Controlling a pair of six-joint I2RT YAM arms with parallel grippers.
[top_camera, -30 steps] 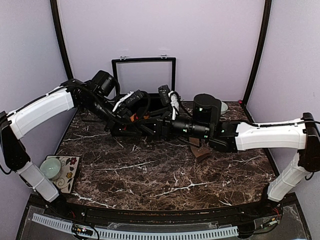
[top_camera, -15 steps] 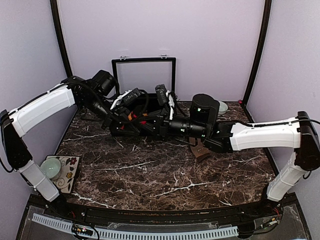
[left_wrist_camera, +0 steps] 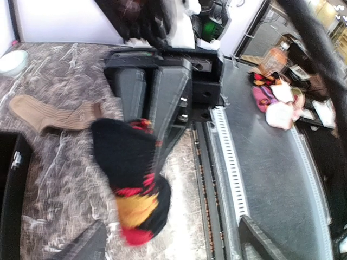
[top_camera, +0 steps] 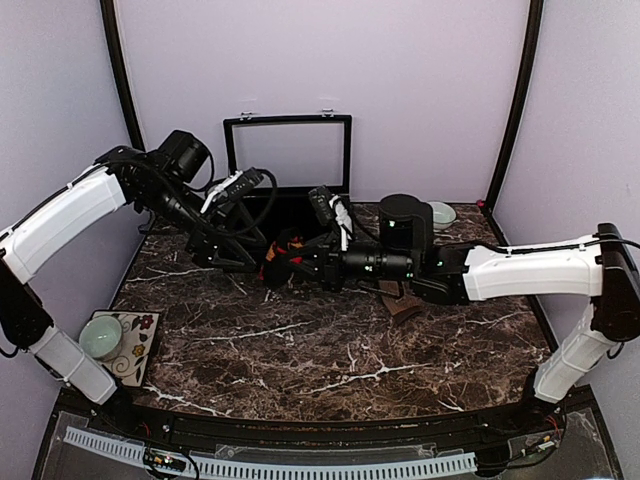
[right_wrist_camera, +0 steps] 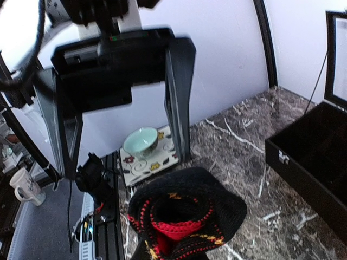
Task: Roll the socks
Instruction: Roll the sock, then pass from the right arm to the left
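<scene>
I see pale lilac walls [top_camera: 420, 90] on three sides, black upright corner posts [top_camera: 516, 100] at back. Dark brown marble counter [top_camera: 330, 350], white veins, light soft and even. White perforated strip [top_camera: 300, 468] along near edge.

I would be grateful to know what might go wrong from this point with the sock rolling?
The rolled argyle sock is pinched only by the right hand, while the left hand stands open and apart from it; the roll may loosen or slip out. The tan sock lies unrolled partly under the right arm, which might drag it when moving.
</scene>
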